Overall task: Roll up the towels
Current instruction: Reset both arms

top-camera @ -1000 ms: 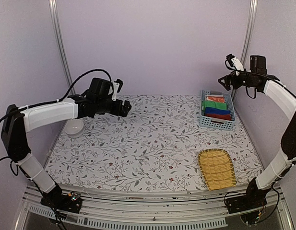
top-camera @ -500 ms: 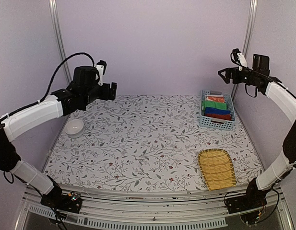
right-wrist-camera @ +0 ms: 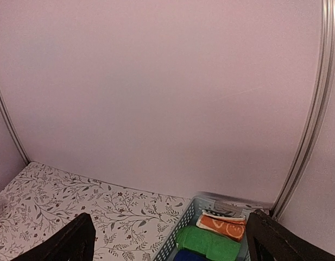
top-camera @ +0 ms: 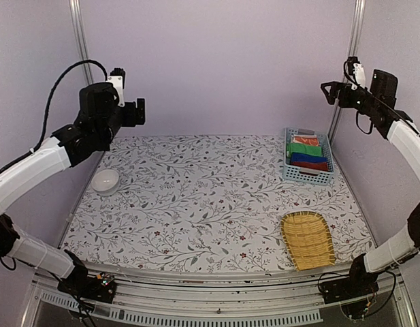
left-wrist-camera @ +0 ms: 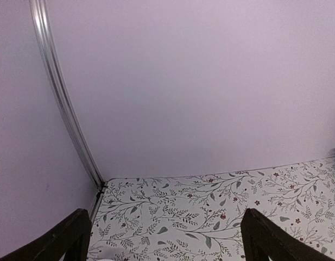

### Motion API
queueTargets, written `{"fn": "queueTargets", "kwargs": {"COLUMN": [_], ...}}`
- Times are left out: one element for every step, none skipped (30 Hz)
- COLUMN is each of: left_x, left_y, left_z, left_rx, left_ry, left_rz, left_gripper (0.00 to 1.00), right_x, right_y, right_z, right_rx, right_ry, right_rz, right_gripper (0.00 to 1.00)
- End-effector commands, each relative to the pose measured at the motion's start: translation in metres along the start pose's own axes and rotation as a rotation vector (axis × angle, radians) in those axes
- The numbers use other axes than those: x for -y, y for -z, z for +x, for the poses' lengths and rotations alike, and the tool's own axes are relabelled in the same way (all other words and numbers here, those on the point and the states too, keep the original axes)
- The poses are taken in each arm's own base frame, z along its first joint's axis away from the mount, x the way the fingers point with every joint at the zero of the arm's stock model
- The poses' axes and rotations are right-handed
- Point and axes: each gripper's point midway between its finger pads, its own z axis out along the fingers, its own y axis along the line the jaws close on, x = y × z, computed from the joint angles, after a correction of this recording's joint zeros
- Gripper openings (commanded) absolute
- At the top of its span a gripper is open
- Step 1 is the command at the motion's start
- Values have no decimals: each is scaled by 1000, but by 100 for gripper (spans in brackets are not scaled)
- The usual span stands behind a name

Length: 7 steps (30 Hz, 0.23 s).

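Open tabletop [top-camera: 210, 204] between bowl [top-camera: 105, 181] left, basket [top-camera: 306, 178], wicker tray [top-camera: 308, 240] right.

My top camera looks down from the near side. Both wrist cameras face the far lilac wall [left-wrist-camera: 210, 81] and floral-print tabletop [left-wrist-camera: 210, 217].

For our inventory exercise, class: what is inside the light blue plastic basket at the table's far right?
Folded side by side in the basket, far to near: orange-red cloth, green cloth, blue towel, reddish-brown towel. Anything beneath them is hidden.

Blue towel [top-camera: 309, 157], reddish-brown towel [top-camera: 311, 165], floral-patterned table [top-camera: 196, 197].
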Motion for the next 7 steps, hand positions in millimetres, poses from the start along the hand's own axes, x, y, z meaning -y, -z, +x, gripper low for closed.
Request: {"fn": "queueTargets", "kwargs": {"left_x": [-17,-16,-16,-16,-16,-16,-16], "left_y": [5,5,6,6,5,5,4], "left_z": [7,7,7,8,9,11,13], "left_rx": [-11,-9,-9,-9,-10,-15,-19], "left_ry": [-23,-21,-22,-23,-24,-28,-31], "left_rz": [-64,-60,-56,-57,-58,-60,-61], "left_gripper": [99,99,99,99,99,98,98], "right_x": [3,1,0,-1,-3,-4,-4], "right_y": [-1,-1,-1,-2,-3,-4,-4], "right_z": [9,9,11,12,16,17,18], "right_rx": [-13,-13,-16,-20,-26,-28,-28], "right_ry": [-21,-17,-15,-12,-13,-11,-11], "right_rz": [6,-3,-11,-21,-33,-39,-43], "right_gripper": [99,99,99,99,99,99,99]}}
